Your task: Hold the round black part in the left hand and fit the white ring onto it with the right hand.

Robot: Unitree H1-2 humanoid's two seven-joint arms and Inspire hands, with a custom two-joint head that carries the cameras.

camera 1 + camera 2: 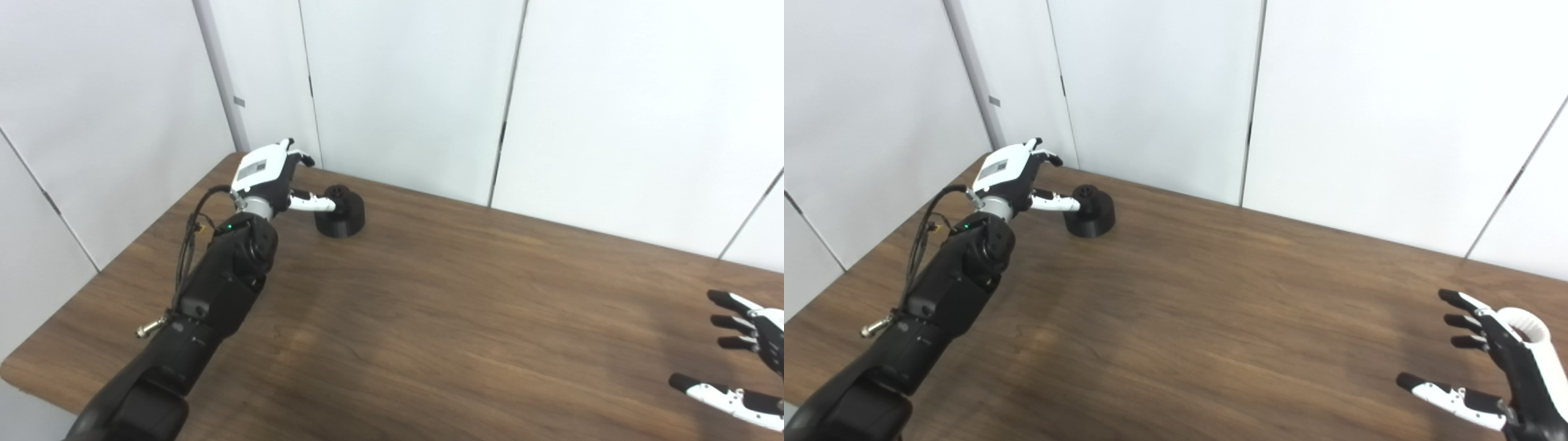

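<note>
The round black part (342,215) stands on the wooden table (453,306) near its far left corner. My left hand (269,174) is just left of the part. Its fingers are apart and its thumb (309,203) reaches out toward the part's top but does not touch it; the hand does not enclose the part. My right hand (1494,361) is open and empty low over the table's near right, fingers spread. A white curved shape (1528,320) shows behind the right hand; I cannot tell whether it is the white ring or part of the hand.
White wall panels (398,92) stand close behind the table's far edge. The table's left edge (116,269) runs beside my left arm. A cable (187,245) loops off the left forearm.
</note>
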